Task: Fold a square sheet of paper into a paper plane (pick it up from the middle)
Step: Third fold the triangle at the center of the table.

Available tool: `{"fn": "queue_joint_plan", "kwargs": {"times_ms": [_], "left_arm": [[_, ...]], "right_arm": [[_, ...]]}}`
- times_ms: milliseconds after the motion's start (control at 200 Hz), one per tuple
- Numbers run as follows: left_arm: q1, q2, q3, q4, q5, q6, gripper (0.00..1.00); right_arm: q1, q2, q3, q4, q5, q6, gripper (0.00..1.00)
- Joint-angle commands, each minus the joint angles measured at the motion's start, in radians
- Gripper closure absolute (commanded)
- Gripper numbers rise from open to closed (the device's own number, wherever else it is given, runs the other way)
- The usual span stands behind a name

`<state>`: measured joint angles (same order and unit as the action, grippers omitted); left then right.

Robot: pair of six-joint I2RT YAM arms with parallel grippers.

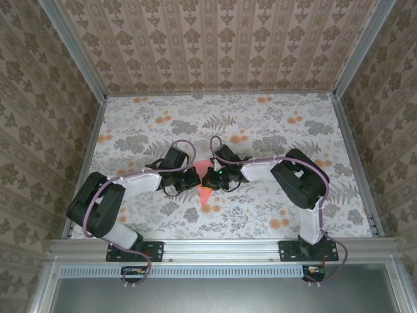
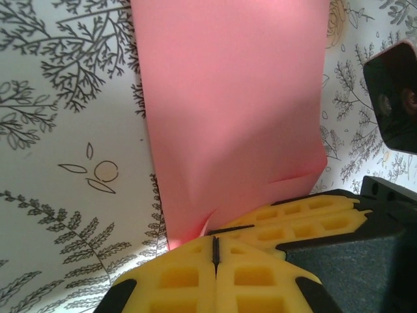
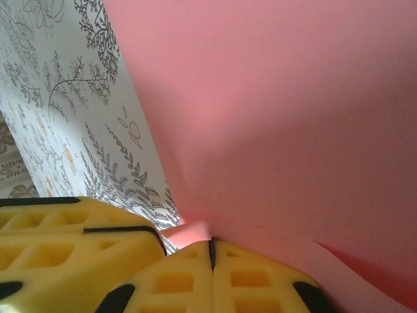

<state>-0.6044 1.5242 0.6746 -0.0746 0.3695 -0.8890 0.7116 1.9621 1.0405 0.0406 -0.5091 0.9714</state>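
Your left gripper (image 2: 215, 251) has its yellow jaws pressed together, with only a thin dark seam between them. The edge of the salmon-pink sheet of paper (image 2: 234, 117) runs into that seam, so it is pinched there. Your right gripper (image 3: 211, 253) is the same: jaws together and clamped on the paper's edge, which curls over their tips.

The two grippers meet tip to tip, just beside each other, over the middle of the flower-printed surface (image 1: 273, 124). The paper buckles where the jaws pinch it, with a short crease near the left jaws, and beyond them it spreads smooth. From above it shows as a narrow pink wedge pointing toward the arm bases. You cannot tell whether it is lifted clear of the surface.
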Motion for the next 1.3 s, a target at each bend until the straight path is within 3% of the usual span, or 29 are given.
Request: {"fn": "queue_joint_plan", "kwargs": {"times_ms": [0,675,1295], "left_arm": [[-0.012,0.014,0.015,-0.005,-0.008,-0.022,1.0],[-0.021,0.09,0.017,-0.076,-0.07,0.01,1.0],[-0.017,0.137,0.042,-0.13,-0.098,0.036,1.0]], "right_arm": [[-0.003,0.057,-0.027,-0.102,0.078,-0.001,1.0],[-0.006,-0.015,-0.044,-0.003,0.034,0.016,1.0],[-0.064,-0.046,-0.106,-0.004,0.06,-0.105,1.0]]}}
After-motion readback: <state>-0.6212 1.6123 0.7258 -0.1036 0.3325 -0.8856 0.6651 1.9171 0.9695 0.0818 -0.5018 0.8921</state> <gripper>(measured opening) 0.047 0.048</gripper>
